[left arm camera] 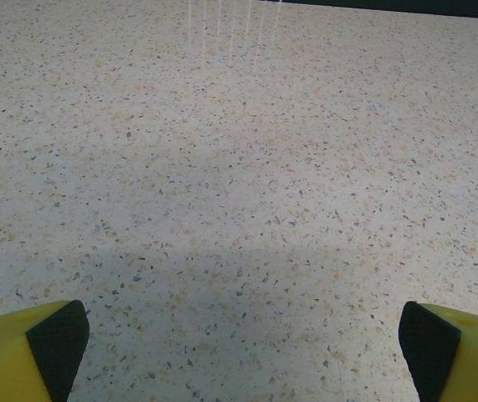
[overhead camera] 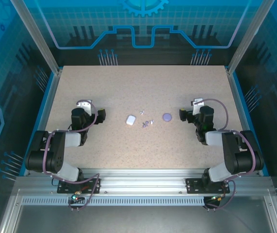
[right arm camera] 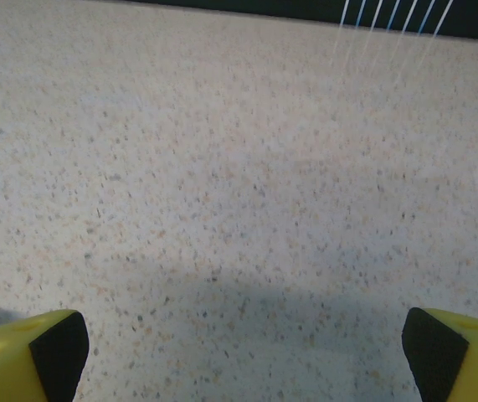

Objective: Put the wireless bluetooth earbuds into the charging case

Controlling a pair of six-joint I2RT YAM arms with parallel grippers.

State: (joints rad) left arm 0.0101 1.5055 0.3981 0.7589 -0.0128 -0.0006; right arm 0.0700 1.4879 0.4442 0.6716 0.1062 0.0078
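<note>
left claw (overhead camera: 101, 115) and right claw (overhead camera: 182, 114) wide open, empty; one charging case (overhead camera: 130, 119); one purple disc (overhead camera: 167, 117); several earbuds (overhead camera: 147, 124)

Table (overhead camera: 138, 87): beige speckled top, matte, blue edging along L and R sides. Near ctr, a rough L-to-R row of items, all lying directly on the surface, none touching. Charging case (overhead camera: 131, 119): white, rounded, leftmost. Just R of it, earbuds (overhead camera: 146, 124): a few tiny whitish/lavender bits in a loose cluster, one bit slightly farther back; too small to tell orientation. Purple disc (overhead camera: 167, 117): flat, round, R of the bits, apart from them. Wrist views: same speckled surface, soft shadow across near part.
</note>
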